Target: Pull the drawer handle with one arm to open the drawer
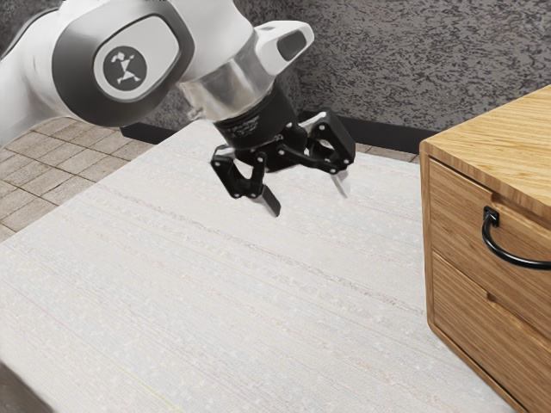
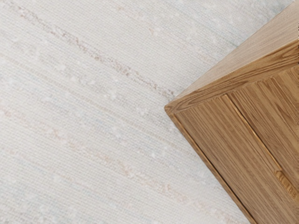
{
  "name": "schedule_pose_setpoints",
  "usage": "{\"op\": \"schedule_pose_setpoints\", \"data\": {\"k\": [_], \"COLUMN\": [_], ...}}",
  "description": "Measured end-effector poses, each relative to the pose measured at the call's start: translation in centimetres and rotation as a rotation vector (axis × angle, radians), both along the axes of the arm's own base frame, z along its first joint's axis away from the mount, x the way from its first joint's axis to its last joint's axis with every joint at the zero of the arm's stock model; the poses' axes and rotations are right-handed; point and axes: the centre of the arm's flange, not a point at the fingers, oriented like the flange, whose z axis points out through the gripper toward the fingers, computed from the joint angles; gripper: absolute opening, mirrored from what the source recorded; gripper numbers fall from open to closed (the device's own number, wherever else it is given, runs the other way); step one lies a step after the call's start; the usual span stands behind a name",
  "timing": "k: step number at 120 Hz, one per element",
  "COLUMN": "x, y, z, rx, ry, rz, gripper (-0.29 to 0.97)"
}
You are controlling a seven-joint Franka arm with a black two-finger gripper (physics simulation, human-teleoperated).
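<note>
The fingers (image 1: 270,200) hang open and empty above the table (image 1: 215,301), well apart from the black handle (image 1: 486,234) on the upper drawer (image 1: 456,211) (apparently shut), so a misaligned approach could strike the wooden front or miss the thin bar.

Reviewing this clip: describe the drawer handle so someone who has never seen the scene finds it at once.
Find the wooden cabinet standing on the white table at the exterior view's right. On its upper drawer front sits the handle: a thin, black, curved bar, the only dark piece against the light wood panels.
</note>
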Motion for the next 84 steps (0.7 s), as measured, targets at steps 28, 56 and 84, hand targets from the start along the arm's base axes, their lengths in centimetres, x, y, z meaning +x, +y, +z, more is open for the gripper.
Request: {"op": "schedule_pose_setpoints", "data": {"k": [28,56,84], "x": [2.3,2.1,1.9], "y": [-1.9,-2.8,-4.1], "z": [-2.9,-4.9,-5.0], "rx": [-0.104,-0.222,-0.273], "ry": [0.069,0.133,0.153], "rz": [0.138,0.277,0.421], "gripper": [0.66,0.66,0.66]}}
